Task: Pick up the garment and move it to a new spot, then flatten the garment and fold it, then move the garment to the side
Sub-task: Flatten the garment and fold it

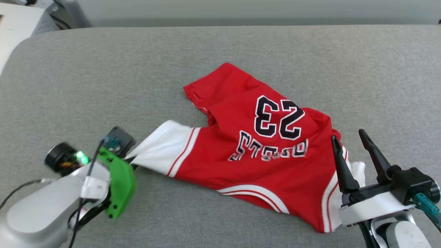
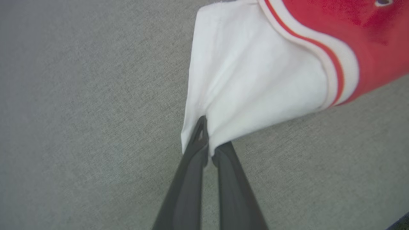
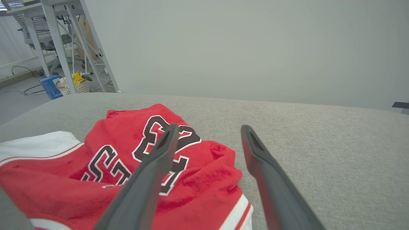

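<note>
On garment (image 2: 255, 73) sleeve, left jaws clamped, right jaws wide

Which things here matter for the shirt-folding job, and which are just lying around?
Job: shirt; left gripper, shut on its white sleeve; right gripper, open; grey padded surface.
Lying about: blue box, basket, metal frame, all behind.

Red shirt (image 1: 224, 144) with white sleeves and red-white striped trim (lettering black, outlined white); plain grey surface (image 1: 310, 62); bright green cover (image 1: 120, 182).
</note>
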Available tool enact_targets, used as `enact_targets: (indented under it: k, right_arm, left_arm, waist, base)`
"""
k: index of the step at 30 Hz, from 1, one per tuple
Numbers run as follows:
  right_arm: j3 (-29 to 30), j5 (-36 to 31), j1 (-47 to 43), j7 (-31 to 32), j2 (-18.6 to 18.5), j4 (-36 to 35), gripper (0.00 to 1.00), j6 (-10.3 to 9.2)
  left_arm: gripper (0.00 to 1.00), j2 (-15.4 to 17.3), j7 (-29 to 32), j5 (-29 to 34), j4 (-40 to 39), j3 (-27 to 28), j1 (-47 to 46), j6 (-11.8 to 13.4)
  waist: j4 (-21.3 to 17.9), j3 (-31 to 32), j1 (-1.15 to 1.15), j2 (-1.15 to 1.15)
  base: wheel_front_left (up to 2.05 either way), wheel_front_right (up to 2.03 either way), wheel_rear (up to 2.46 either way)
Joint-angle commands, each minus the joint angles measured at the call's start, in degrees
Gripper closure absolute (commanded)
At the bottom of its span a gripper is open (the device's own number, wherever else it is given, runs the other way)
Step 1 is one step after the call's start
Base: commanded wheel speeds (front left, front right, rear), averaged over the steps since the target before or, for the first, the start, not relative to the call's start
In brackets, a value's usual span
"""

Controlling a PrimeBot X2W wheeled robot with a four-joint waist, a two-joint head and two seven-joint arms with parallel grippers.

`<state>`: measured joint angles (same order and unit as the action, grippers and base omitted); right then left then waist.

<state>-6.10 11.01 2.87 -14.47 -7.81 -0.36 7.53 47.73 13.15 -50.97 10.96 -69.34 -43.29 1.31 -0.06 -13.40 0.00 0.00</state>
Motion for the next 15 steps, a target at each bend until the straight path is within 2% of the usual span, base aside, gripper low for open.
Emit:
enact_targets:
  k: [1,6,13,14,15]
  right_arm:
    - [0.26,-0.01,-1.01,-0.52,-0.33,0.21,0.0,-0.04]
    - [0.7,-0.06,-1.3,-0.52,-0.6,0.72,0.0,-0.04]
    - [1.18,-0.17,-1.52,-0.52,-0.84,1.51,0.0,-0.04]
    - [1.29,-0.16,-1.6,-0.52,-0.88,1.7,0.0,-0.04]
    - [1.47,-0.11,-1.67,-0.52,-0.87,1.74,0.0,-0.04]
  left_arm:
    - [1.0,1.22,-1.09,-1.53,1.17,0.64,2.29,0.99]
    - [1.0,2.46,-3.3,-5.52,5.58,1.5,7.08,2.02]
    - [1.0,-0.82,-5.54,-9.54,12.08,2.07,10.55,0.95]
    - [0.71,-1.61,-6.94,-9.86,12.76,2.56,10.79,1.01]
    - [0.0,-2.1,-8.37,-9.88,13.14,3.01,10.95,1.26]
  waist:
    - [2.07,1.38,0.0,0.0]
    - [2.94,1.06,0.0,0.0]
    - [3.69,1.64,0.0,0.0]
    - [3.84,2.09,0.0,0.0]
    - [3.94,2.47,0.0,0.0]
  base:
    - [0.0,0.0,0.0]
    - [0.0,0.0,0.0]
    - [0.0,0.0,0.0]
    - [0.0,0.0,0.0]
    - [0.0,0.0,0.0]
